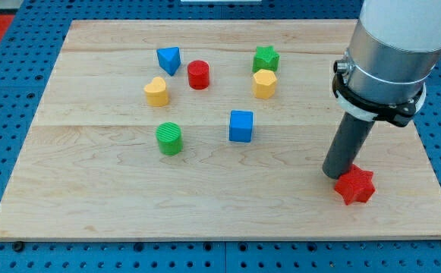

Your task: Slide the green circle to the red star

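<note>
The green circle [169,138] sits left of the board's middle. The red star [355,186] lies near the view's bottom right. My tip [337,174] rests on the board just left of and above the red star, touching or nearly touching it. The tip is far to the right of the green circle, with the blue cube [240,126] lying between them, a little higher in the view.
A blue triangle [169,59], a red cylinder [198,74] and a yellow heart [156,91] sit at the upper left. A green star [265,58] and a yellow hexagon [264,83] sit at upper middle. The wooden board [91,205] ends close in front of the red star.
</note>
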Robot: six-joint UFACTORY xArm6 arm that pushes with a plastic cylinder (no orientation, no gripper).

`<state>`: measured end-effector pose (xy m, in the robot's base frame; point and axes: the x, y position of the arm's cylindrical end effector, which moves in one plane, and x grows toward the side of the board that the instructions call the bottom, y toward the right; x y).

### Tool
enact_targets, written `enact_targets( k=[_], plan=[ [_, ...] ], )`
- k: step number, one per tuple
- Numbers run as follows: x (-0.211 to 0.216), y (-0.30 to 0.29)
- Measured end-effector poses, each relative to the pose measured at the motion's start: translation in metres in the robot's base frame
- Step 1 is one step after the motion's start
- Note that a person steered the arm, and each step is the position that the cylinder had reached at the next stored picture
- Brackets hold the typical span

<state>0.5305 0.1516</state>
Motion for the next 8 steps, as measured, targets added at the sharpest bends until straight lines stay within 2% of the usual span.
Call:
enact_targets(
  k=[1,2,3,4,5,6,7,8],
  plan=[
    [0.012,-0.044],
    [0.032,-0.127],
    [0.024,-0.220],
    [-0.020,-0.297],
    [-0.078,-0.304],
    [-0.076,-0.250],
    [-0.040,-0.232],
    [-0.006,-0.182]
  ],
)
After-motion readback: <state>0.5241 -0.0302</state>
